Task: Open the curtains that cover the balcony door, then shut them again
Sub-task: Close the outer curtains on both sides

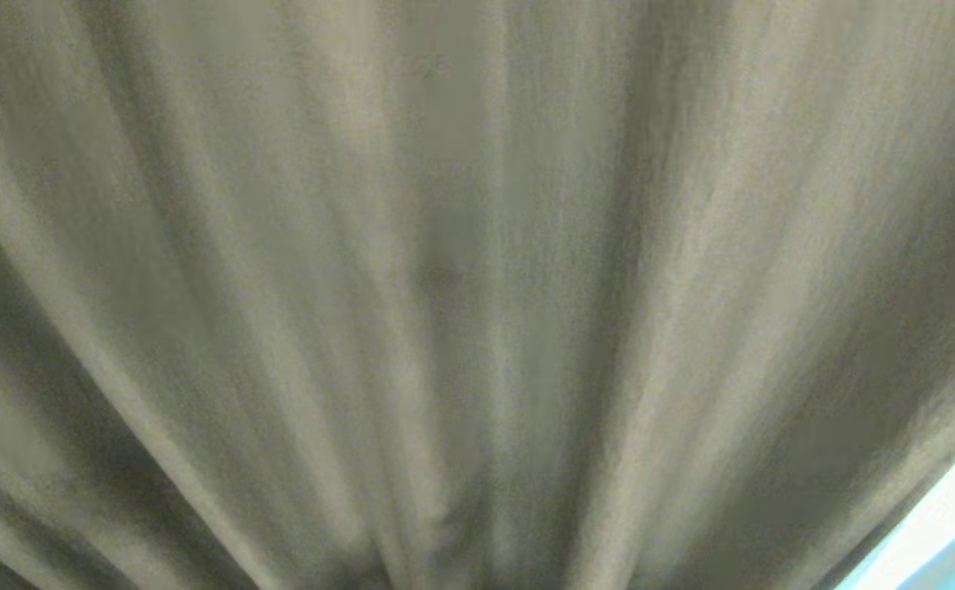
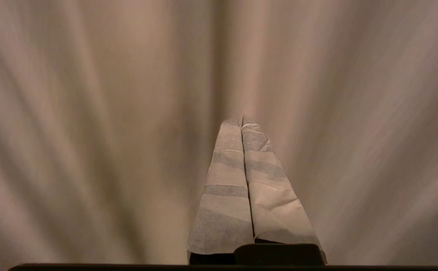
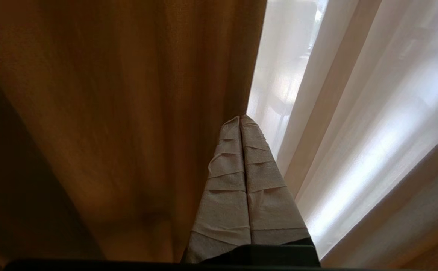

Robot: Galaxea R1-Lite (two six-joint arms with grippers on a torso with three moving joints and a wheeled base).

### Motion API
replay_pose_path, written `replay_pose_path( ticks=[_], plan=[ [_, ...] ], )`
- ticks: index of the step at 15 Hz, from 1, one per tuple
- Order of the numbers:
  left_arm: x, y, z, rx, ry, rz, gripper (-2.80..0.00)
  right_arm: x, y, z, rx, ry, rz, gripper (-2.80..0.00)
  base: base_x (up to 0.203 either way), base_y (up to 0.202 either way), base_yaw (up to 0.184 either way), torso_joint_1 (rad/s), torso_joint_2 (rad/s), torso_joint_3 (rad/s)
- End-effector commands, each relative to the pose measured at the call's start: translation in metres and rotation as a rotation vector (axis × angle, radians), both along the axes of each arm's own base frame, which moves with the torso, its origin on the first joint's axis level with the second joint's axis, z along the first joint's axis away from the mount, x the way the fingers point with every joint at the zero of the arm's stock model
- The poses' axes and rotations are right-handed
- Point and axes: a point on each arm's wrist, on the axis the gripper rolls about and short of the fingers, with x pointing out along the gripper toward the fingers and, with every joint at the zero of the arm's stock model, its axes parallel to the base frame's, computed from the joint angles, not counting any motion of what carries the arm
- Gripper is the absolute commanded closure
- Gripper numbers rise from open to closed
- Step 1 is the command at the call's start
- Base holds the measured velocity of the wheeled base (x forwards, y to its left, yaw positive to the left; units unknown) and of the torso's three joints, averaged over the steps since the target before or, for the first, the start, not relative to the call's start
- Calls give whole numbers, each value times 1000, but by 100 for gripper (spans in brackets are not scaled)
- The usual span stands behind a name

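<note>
The left gripper (image 2: 241, 122), closed and empty, points straight into the curtains' (image 2: 109, 113) vertical folds; the right gripper (image 3: 241, 118), closed, sits at their edge.

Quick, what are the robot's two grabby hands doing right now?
Left gripper: shut, tips against the curtains; no cloth visibly pinched.
Right gripper: shut, holding nothing, at the thick curtain's edge beside the sheer white layer.

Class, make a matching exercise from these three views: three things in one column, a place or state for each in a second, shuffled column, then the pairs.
Things:
1. left hand
2. right hand
3. sheer white layer

Places or states:
A. bright, with light coming through
B. shut, at the thick drape's edge beside the sheer cloth
C. shut, with only thick curtains ahead

Pairs: 1-C, 2-B, 3-A
</note>
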Motion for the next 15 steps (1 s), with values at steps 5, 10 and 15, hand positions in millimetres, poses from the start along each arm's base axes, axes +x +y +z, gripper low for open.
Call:
replay_pose_path(
  ticks=[5, 10, 15],
  plan=[
    [-2, -2, -28, -17, 253, -83, 0, 0, 0, 0, -1, 0, 1, 0, 0, 0, 0, 0, 0, 0],
    [-4, -2, -34, -21, 311, -66, 0, 0, 0, 0, -1, 0, 1, 0, 0, 0, 0, 0, 0, 0],
    [-12, -2, -34, -33, 206, 21, 0, 0, 0, 0, -1, 0, 1, 0, 0, 0, 0, 0, 0, 0]
  ],
)
